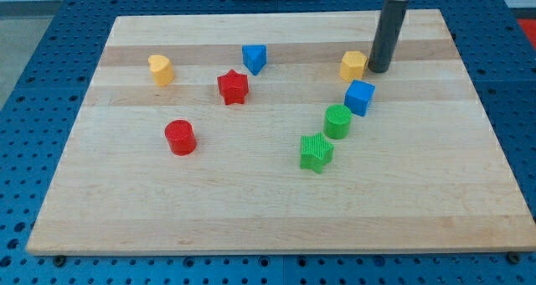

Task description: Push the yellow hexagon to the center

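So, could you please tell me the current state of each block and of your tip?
My tip: at the yellow hexagon's right side.
Yellow hexagon: upper right, off centre.
Blue cube: beside green cylinder.
Green star: near centre.
Red star, blue triangular block, yellow block, red cylinder: standing apart.

Dark cylindrical rod descending from the view's top right, near vertical with a slight lean. A pale mount caps its upper end at the frame edge. My tip (pixel 378 69) appears to rest at surface level; contact cannot be confirmed. Arm links lie outside the view.
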`<control>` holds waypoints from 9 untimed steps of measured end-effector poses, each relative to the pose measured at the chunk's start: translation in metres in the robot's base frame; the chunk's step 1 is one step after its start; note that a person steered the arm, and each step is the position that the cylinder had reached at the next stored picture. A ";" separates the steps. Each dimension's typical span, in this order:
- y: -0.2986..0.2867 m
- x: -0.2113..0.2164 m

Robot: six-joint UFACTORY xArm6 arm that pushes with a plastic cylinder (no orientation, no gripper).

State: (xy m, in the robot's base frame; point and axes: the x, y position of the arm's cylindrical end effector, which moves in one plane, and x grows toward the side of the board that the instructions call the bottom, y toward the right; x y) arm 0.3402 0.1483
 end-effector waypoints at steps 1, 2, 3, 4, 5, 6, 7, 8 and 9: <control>-0.023 0.000; -0.046 -0.005; -0.055 -0.019; -0.069 -0.029; -0.087 -0.029; -0.110 -0.022; -0.126 -0.011; -0.137 0.001; -0.142 0.001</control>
State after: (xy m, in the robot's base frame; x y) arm 0.3408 0.0066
